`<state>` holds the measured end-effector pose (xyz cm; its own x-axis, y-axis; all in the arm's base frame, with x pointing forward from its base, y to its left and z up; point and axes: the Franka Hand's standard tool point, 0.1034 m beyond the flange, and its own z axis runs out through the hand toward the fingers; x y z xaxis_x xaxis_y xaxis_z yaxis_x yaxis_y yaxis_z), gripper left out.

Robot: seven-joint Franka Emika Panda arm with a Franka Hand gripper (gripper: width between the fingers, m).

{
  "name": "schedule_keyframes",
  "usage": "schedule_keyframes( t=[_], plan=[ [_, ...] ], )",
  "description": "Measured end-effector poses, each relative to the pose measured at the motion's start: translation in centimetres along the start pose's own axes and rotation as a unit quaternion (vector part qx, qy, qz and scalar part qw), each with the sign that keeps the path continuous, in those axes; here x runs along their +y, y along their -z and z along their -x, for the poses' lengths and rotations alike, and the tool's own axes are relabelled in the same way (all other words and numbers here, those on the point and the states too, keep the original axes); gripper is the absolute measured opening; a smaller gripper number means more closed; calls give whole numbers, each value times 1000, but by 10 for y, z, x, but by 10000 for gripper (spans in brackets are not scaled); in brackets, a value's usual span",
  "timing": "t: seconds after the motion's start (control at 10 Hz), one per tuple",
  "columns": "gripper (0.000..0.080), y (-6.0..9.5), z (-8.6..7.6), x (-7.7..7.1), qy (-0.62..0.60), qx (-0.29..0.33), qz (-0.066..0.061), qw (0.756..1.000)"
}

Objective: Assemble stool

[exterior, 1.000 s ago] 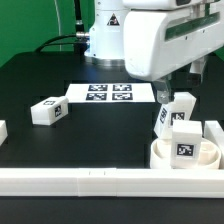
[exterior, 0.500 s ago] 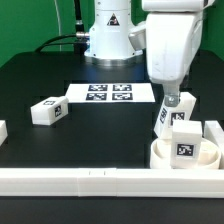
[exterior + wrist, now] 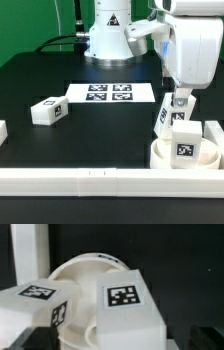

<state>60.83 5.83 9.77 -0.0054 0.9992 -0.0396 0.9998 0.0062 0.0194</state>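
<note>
The stool's round white seat point(image 3: 170, 156) lies at the exterior view's lower right, against the front rail. A tagged leg point(image 3: 186, 139) stands in it, and one more leg leans just behind it. Another leg point(image 3: 47, 111) lies alone on the exterior view's left. My gripper point(image 3: 180, 99) hangs open right over the legs by the seat. In the wrist view a tagged leg point(image 3: 126, 303) fills the space between my dark fingertips point(image 3: 34, 339), which do not press on it; my gripper point(image 3: 120, 341) straddles it. A second leg point(image 3: 38, 300) and the seat point(image 3: 88, 266) lie beside it.
The marker board point(image 3: 110, 93) lies flat at the middle of the black table. Long white rails point(image 3: 90, 181) run along the front edge and up the right side point(image 3: 212, 130). A further white piece point(image 3: 2, 130) shows at the exterior view's left edge.
The gripper has turned a good way, nearly in place, and still hangs over the legs beside the seat. The jaws stayed open; no part has moved.
</note>
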Motion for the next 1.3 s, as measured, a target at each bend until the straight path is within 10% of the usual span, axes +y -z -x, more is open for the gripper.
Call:
schedule_keyframes(
  t=[0.5,0.7,1.3],
  plan=[
    [622,-10,-1,-5,-10,-1,-9,1000],
    [338,-10,0,-5,-12,-1,-9,1000],
    [338,-10,2,-5,-119,-2,-12,993]
  ],
)
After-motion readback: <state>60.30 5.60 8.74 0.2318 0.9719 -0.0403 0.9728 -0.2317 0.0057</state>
